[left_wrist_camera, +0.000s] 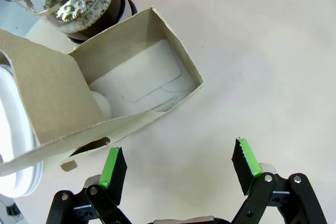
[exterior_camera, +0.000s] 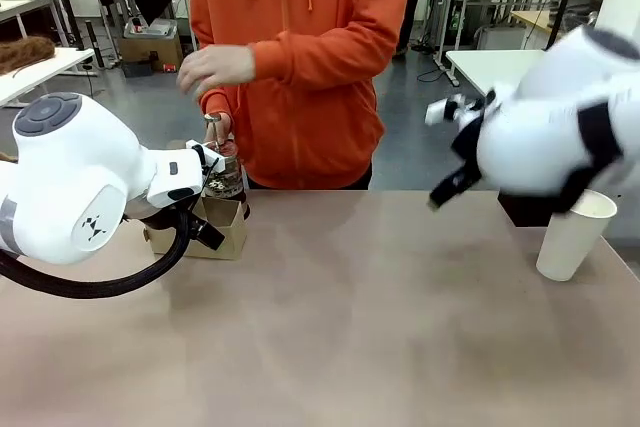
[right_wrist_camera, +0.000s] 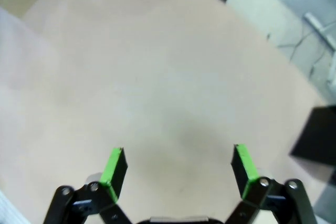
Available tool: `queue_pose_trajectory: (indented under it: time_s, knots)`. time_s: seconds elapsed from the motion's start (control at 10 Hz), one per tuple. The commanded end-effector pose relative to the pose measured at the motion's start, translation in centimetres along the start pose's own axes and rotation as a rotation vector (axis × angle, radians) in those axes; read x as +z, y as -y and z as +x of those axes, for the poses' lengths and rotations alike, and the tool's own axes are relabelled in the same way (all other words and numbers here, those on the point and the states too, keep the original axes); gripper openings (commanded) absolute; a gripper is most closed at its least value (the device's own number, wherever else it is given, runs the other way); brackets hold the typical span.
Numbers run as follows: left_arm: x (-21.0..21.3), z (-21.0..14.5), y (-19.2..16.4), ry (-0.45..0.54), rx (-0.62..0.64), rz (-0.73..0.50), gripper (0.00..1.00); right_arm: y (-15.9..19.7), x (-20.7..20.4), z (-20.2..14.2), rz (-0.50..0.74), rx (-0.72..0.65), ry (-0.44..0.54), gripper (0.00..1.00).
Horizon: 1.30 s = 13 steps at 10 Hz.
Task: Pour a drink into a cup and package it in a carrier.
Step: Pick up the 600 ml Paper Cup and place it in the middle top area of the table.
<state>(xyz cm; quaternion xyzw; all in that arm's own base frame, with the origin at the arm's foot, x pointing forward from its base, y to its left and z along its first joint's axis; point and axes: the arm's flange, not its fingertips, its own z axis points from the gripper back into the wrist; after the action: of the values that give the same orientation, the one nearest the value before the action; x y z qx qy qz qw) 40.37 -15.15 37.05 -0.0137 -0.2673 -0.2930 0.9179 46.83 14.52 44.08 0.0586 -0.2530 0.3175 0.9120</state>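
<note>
The brown cardboard carrier [exterior_camera: 222, 230] stands at the table's far left, just beyond my left arm [exterior_camera: 90, 187]. From the left wrist view, one carrier [left_wrist_camera: 147, 72] compartment is open and bare, and a white round rim [left_wrist_camera: 16, 156] sits on the other side of its centre panel. The glass carafe [exterior_camera: 228, 175] stands right behind the carrier, with the person's hand [exterior_camera: 220, 129] on its top. Its metal top and dark band [left_wrist_camera: 79, 3] are visible; I cannot make out the drink itself. My left gripper [left_wrist_camera: 178, 167] hangs open just short of the carrier. A white paper cup [exterior_camera: 575, 237] stands at far right. My right gripper [right_wrist_camera: 178, 167] is open over bare table.
A black box [exterior_camera: 525, 209] sits beside the paper cup, behind my blurred right arm [exterior_camera: 550, 137]; the black box [right_wrist_camera: 317, 137] also lies at the right edge of the right wrist view. The person in orange [exterior_camera: 300, 57] stands at the far edge, other hand [exterior_camera: 215, 67] raised.
</note>
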Motion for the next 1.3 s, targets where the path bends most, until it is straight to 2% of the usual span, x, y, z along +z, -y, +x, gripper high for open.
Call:
queue_pose_trajectory:
  time_s: [0.0, 0.1, 0.2, 0.3, 0.5, 0.7, 0.9, 1.1, 1.2]
  knots:
    - [0.0, 0.0, 0.0, 0.000, 0.000, 0.000, 1.00, 7.7, 2.1, 2.3, 0.126, -0.004, 0.012, 1.00]
    - [0.0, 0.0, 0.0, 0.000, 0.000, 0.000, 1.00, 11.4, 3.7, 2.1, 0.188, -0.018, 0.045, 1.00]
    - [0.0, 0.0, 0.0, 0.000, 0.000, 0.000, 1.00, 16.2, 5.2, 0.8, 0.277, -0.026, 0.116, 1.00]
    - [0.0, 0.0, 0.0, 0.000, 0.000, 0.000, 1.00, 19.4, 6.2, -1.3, 0.323, -0.040, 0.171, 1.00]
    - [0.0, 0.0, 0.0, 0.000, 0.000, 0.000, 1.00, 24.3, 7.7, -6.9, 0.407, -0.023, 0.327, 1.00]
    - [0.0, 0.0, 0.0, 0.000, 0.000, 0.000, 1.00, 29.9, 7.4, -15.0, 0.504, -0.060, 0.518, 1.00]
    - [0.0, 0.0, 0.0, 0.000, 0.000, 0.000, 1.00, 32.7, 6.4, -21.1, 0.591, -0.069, 0.682, 1.00]
    - [0.0, 0.0, 0.0, 0.000, 0.000, 0.000, 1.00, 33.4, 5.0, -23.5, 0.588, -0.010, 0.788, 1.00]
    - [0.0, 0.0, 0.0, 0.000, 0.000, 0.000, 1.00, 33.4, 4.3, -23.8, 0.584, 0.000, 0.803, 1.00]
